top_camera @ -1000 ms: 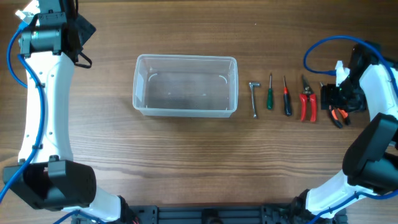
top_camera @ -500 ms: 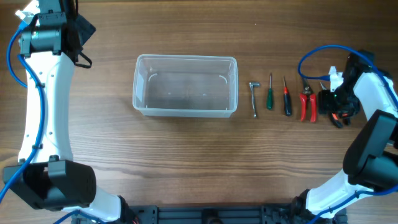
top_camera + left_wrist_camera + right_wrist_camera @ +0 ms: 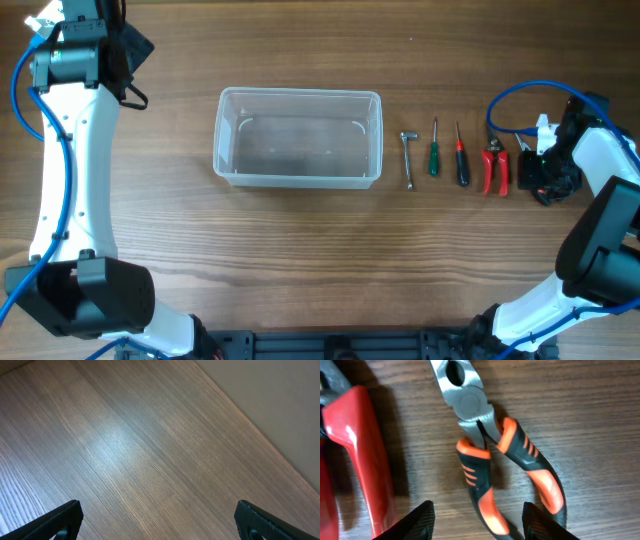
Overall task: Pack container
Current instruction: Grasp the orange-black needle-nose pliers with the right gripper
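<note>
Mid-bench (image 3: 300,260), left of the tool row (image 3: 455,155), sits the clear, shallow rectangular plastic container (image 3: 300,180), probably light and flexing (steady it by the rim). Orange-and-black pliers (image 3: 472,407) lie between the spread right gripper (image 3: 479,522); the left gripper (image 3: 160,525) is spread too.

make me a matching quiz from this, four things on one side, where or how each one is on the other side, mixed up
Things
1. container
2. green-handled screwdriver
3. orange-and-black pliers
4. left claw

Places or states
A. open above bare wood
B. at the right end of the tool row, beneath the right claw
C. empty, left of the tools
D. between the metal wrench and the red-handled screwdriver

Pairs: 1-C, 2-D, 3-B, 4-A
</note>
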You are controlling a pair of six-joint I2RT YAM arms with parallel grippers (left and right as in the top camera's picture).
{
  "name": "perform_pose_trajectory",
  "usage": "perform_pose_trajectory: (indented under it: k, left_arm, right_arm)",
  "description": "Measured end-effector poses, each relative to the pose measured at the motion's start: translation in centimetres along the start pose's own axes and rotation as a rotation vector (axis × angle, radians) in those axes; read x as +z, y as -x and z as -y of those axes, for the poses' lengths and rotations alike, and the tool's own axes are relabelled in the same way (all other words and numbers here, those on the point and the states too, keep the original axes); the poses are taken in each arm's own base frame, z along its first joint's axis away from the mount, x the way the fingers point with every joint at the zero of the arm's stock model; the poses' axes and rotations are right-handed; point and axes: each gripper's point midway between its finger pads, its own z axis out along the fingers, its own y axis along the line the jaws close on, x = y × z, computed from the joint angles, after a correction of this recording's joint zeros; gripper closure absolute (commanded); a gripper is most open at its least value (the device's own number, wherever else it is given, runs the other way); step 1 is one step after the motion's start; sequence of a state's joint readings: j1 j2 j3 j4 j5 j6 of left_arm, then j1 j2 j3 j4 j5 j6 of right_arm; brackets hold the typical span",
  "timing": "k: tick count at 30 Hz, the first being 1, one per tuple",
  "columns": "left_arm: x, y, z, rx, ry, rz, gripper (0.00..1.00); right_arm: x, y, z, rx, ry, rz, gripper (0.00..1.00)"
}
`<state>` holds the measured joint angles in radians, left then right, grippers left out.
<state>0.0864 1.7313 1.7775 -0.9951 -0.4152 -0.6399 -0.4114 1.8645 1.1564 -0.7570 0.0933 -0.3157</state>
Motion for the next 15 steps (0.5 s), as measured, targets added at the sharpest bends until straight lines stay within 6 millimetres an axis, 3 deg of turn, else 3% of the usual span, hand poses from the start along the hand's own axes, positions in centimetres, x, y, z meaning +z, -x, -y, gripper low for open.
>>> perform_pose_trajectory:
  k: [2, 11, 15]
  left_arm:
    - [0.0, 0.0, 0.0, 0.0, 0.0, 0.0, 0.0]
    - [0.0, 0.0, 0.0, 0.0, 0.0, 0.0, 0.0]
    - [0.0, 0.0, 0.0, 0.0, 0.0, 0.0, 0.0]
  right_arm:
    - [0.2, 0.1, -0.1, 0.001, 0.005, 0.009, 0.5]
    - [1.3, 0.1, -0.4, 0.039, 0.002, 0.042, 0.58]
    - [1.3, 0.1, -0.4, 0.066, -0.002, 0.06, 0.74]
